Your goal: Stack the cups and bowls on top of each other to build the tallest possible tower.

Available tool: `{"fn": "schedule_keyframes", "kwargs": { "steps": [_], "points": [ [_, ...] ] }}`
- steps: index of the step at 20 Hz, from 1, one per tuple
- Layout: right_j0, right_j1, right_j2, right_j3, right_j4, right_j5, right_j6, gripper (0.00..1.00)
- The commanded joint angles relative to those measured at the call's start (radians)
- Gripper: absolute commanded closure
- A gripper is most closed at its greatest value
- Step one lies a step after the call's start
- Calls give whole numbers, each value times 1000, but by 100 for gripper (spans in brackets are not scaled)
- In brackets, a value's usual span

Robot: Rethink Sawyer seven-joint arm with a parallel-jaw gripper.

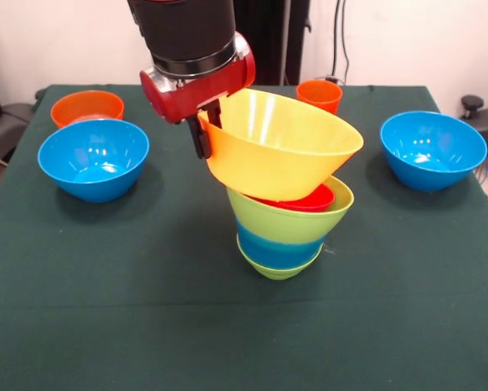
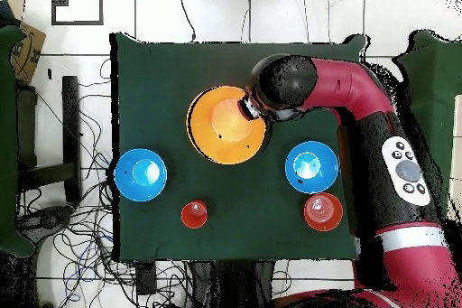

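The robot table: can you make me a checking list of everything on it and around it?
Surface: dark green cloth on the table, flat.
Job's things: tower at the middle, bands of green, blue and lime with a red bowl inside; big yellow bowl tilted on top. Two blue bowls apart at the sides. Orange bowl and orange cup at the far edge.
Clutter: nothing seen.
Hand: the hand grips the yellow bowl's rim.
Cables: tangled on the floor beside the table; some hang on the wall.
Surroundings: tiled floor, white wall, cardboard box.
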Motion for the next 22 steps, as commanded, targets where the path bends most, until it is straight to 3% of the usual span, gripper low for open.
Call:
{"fn": "schedule_keyframes", "kwargs": {
  "steps": [1, 22],
  "points": [
    [20, 58, -28, 17, -67, -43, -16, 100],
    [14, 63, -24, 15, -77, -51, -21, 100]
  ]
}}
